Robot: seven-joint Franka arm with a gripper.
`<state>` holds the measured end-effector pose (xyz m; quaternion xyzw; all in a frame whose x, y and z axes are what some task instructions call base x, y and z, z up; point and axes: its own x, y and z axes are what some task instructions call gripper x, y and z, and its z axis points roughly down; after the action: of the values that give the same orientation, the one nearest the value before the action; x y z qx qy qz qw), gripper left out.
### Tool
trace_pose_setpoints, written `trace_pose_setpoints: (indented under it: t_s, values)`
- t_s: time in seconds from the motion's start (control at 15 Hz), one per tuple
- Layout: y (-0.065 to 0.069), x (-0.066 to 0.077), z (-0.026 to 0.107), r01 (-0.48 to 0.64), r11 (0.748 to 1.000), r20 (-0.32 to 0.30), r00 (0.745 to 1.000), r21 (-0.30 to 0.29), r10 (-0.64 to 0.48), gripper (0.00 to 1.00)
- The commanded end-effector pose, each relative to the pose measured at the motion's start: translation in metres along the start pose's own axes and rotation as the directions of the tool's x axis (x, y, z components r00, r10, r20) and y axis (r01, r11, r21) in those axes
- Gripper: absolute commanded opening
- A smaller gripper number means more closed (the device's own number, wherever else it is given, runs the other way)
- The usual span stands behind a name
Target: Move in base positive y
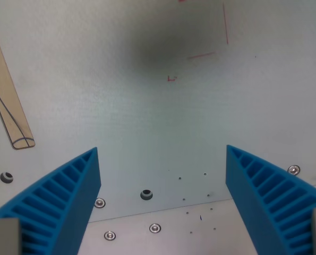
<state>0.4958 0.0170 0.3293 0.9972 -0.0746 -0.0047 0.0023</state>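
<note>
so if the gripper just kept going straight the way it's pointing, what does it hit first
Probably the bare white tabletop. The gripper is open with nothing between its blue fingers, and a long slot in the table lies off to the wrist view's left. Depth is hard to judge.

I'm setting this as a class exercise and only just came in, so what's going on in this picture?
A robot arm's wrist camera looks down on a pale table. The gripper is open, its two blue ribbed fingers spread wide with nothing between them. It is holding nothing. A long slot in the table lies at the wrist view's left, apart from the fingers. Faint red marks sit on the table near the top, and screws dot the lower edge.
</note>
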Motion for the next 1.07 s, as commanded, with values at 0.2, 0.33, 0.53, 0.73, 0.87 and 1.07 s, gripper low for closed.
trace_pose_setpoints:
  t_s: [0.2,0.33,0.53,0.73,0.87,1.07]
  values:
    - [-0.015,-0.005,-0.002,-0.001,1.0,-0.005,1.0,0.001,0.001,1.0]
    - [-0.025,-0.007,-0.002,-0.001,1.0,-0.005,1.0,0.001,0.001,1.0]
    - [-0.04,-0.012,-0.002,-0.001,1.0,-0.005,1.0,0.001,0.001,1.0]
    - [-0.055,-0.016,-0.002,-0.001,1.0,-0.005,1.0,0.001,0.001,1.0]
    - [-0.065,-0.018,-0.002,-0.001,1.0,-0.005,1.0,0.001,0.001,1.0]
    - [-0.08,-0.022,-0.002,-0.001,1.0,-0.005,1.0,0.001,0.001,1.0]
